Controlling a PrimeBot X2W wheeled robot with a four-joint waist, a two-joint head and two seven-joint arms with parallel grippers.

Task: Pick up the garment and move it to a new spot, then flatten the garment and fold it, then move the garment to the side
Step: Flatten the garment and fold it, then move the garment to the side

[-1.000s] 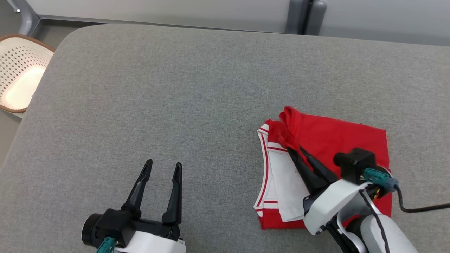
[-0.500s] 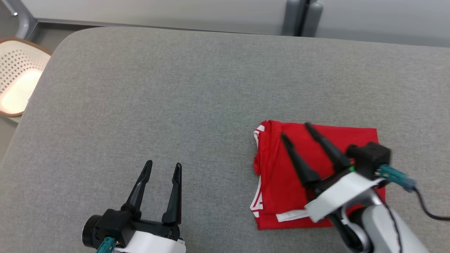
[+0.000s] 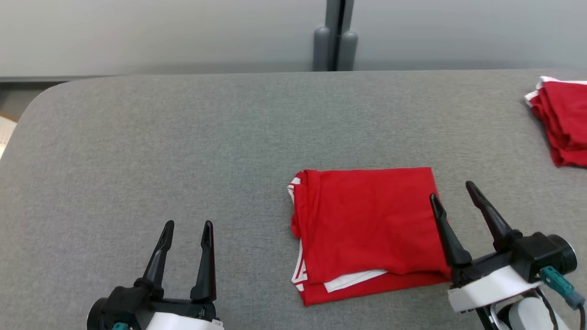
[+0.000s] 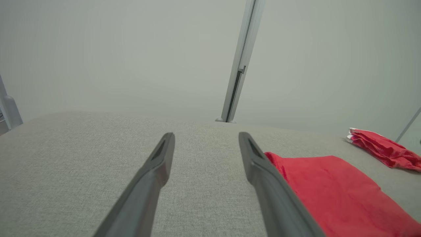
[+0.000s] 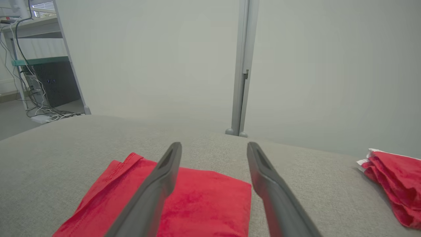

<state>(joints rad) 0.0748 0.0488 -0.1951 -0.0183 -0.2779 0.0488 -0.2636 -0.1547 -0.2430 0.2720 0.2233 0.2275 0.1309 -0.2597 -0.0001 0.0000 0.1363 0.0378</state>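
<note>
One folded garment [image 3: 367,220], one red pile [image 3: 566,123], one table [image 3: 183,137], left gripper [image 3: 189,222], right gripper [image 3: 450,189], two fingers [image 3: 158,259] each.

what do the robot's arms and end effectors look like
The left end effector and right end effector each have two long, dark, tapering fingers on a black block, fixed to a white wrist shell. A teal connector plugs into the right block.
</note>
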